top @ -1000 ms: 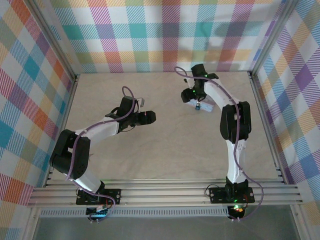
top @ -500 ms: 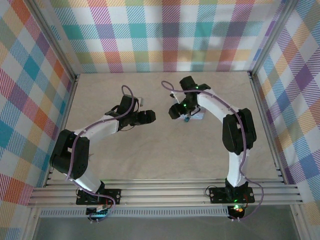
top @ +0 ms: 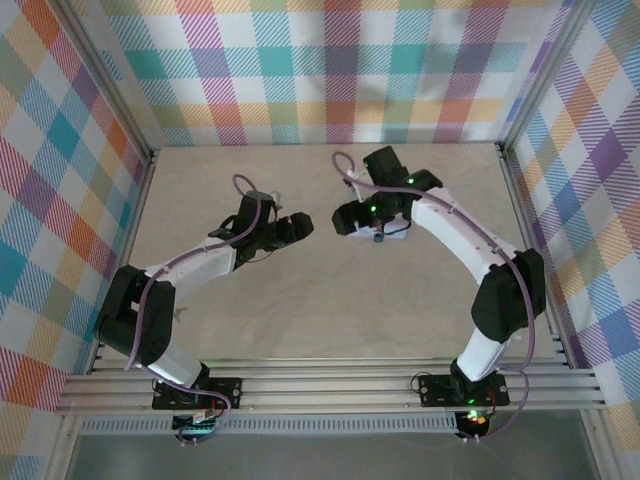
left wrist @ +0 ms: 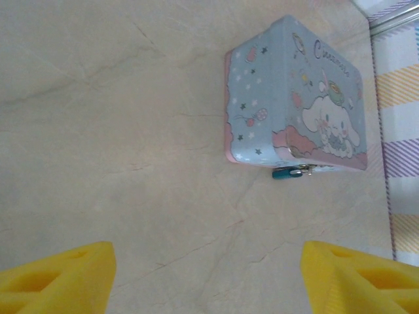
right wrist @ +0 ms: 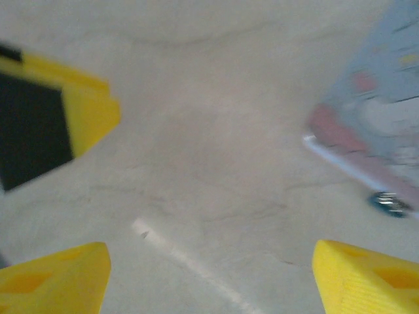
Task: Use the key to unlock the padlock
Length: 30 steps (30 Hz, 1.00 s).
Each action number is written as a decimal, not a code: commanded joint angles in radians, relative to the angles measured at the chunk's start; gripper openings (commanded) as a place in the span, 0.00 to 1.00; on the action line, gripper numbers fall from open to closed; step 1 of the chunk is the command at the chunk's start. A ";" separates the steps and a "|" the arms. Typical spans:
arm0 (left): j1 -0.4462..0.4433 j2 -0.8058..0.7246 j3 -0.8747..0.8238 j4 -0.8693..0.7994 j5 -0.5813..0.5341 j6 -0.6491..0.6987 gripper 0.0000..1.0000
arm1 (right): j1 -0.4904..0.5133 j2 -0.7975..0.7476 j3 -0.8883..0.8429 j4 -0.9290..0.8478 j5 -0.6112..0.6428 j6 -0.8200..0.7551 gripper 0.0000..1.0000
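While nothing is held, the left gripper (left wrist: 209,278) is spread wide, & the right gripper (right wrist: 209,278) too. The padlock (left wrist: 288,173) is hung on the tin box (left wrist: 294,98), nr the table's (top: 330,320) far edge; the box should be held still before the lock is touched.

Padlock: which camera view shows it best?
Left wrist. The padlock is sharp and unobstructed there, a small teal body at the lower edge of the tin box. Right wrist shows it as a blurred teal glint at the frame's right edge. Top external shows a barely legible speck.
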<state>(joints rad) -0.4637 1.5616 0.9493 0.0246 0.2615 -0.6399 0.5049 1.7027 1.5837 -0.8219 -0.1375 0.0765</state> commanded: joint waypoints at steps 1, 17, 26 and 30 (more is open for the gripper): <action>-0.033 0.054 0.032 0.092 -0.001 -0.047 0.75 | -0.095 0.026 0.072 -0.131 0.156 0.132 0.83; -0.003 0.435 0.485 -0.097 0.222 0.030 0.70 | -0.389 0.134 -0.014 0.001 -0.029 0.335 0.86; -0.001 0.647 0.728 -0.129 0.296 0.011 0.64 | -0.393 0.261 0.010 0.068 -0.035 0.333 0.84; -0.006 0.699 0.778 -0.123 0.307 -0.010 0.59 | -0.393 0.301 0.006 0.092 -0.079 0.315 0.82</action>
<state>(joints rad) -0.4725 2.2349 1.6821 -0.0792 0.5278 -0.6285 0.1150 1.9854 1.5776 -0.7582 -0.1677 0.4007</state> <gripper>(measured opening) 0.601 0.823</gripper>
